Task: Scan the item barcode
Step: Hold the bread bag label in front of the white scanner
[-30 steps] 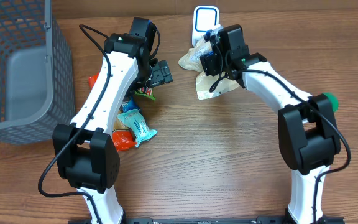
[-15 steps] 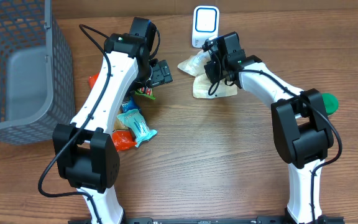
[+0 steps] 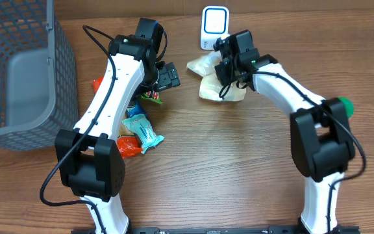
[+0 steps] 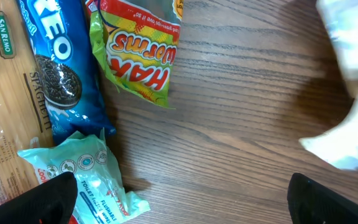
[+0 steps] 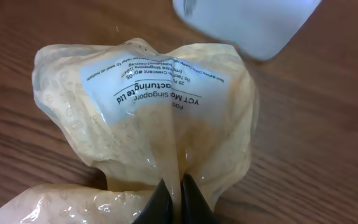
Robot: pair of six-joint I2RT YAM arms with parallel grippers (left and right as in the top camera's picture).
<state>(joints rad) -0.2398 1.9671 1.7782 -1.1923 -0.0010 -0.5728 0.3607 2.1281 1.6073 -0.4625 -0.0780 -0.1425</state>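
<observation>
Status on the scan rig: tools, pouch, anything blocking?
Right tool shut on the beige pouch, pinching a fold. Left tool open, empty, over the snack packets. White scanner just beyond the pouch; nothing seen between them.

Left wrist view: spaghetti pack (image 4: pixel 8 106) cut by left edge; white shape (image 4: pixel 353 87) at right too blurred to identify. Right wrist view: scanner (image 5: pixel 247 22) blurred, cropped at top.

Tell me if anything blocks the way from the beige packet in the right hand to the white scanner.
Nothing visible does. The right hand is shut on a fold of the beige packet, and the white scanner sits just beyond it, with only bare wooden table between them.
</observation>
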